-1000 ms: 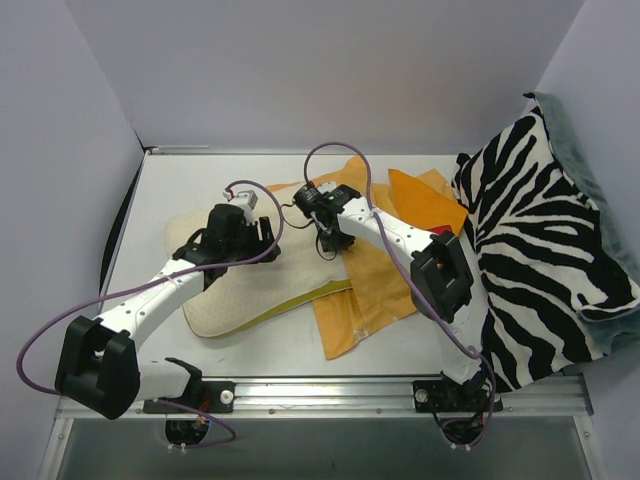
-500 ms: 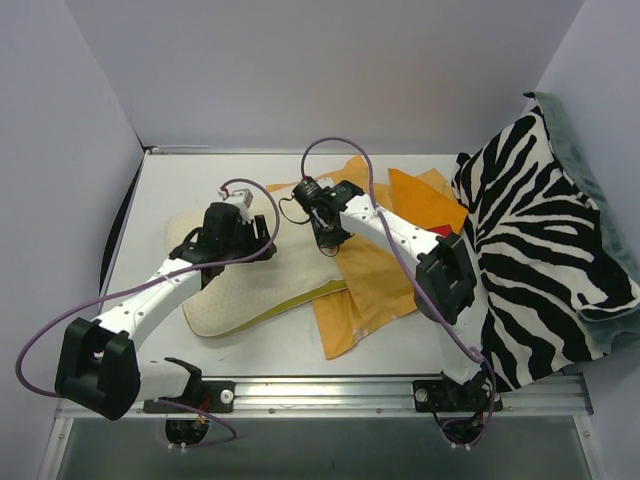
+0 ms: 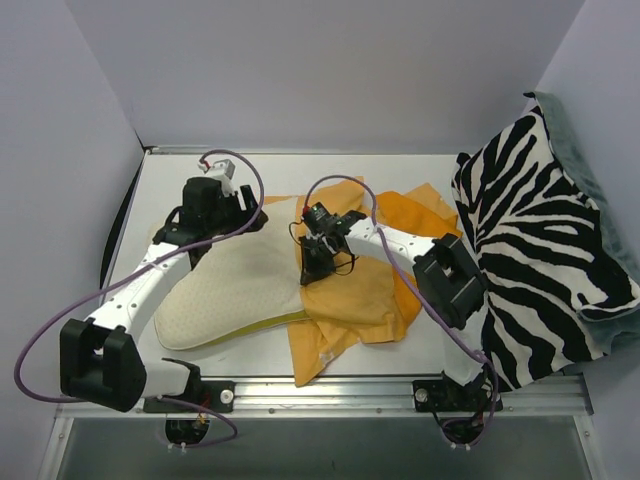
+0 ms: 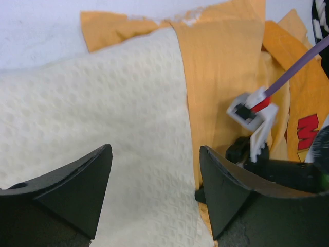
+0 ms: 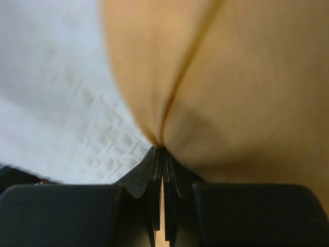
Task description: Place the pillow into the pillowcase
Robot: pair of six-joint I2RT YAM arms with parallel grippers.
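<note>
Saw a flat rectangular cream-white pillow (image 3: 235, 290) with a bumpy surface and a yellow-green edge trim, lying on the left half of the white table (image 3: 290, 170), most of it uncovered. Found its right end meeting a large crumpled orange fabric pillowcase (image 3: 365, 305) spread over the middle of the table. From the left wrist, noted the pillow (image 4: 103, 103) filling the lower left, orange pillowcase (image 4: 221, 67) showing past its far edge and lying along its right edge, with a bit of red lettering further right. Could not tell whether any of the pillow sat inside the case. Saw the left gripper (image 3: 212, 222) poised over the far left part of the pillow, jaws spread wide (image 4: 155, 152) and gripping nothing. Saw the right gripper (image 3: 314, 266) down at the seam where pillow and case met, jaws pressed together (image 5: 162, 152) on a pinched fold of the orange pillowcase (image 5: 247, 92), with the textured pillow (image 5: 77, 118) just to the left of that fold. Noted a thin purple cable (image 3: 350, 181) looping above the right arm, also visible from the left wrist (image 4: 303, 59). Saw a black-and-white zebra-striped cushion (image 3: 540, 250) leaning at the right side of the table, apart from the pillow.
</note>
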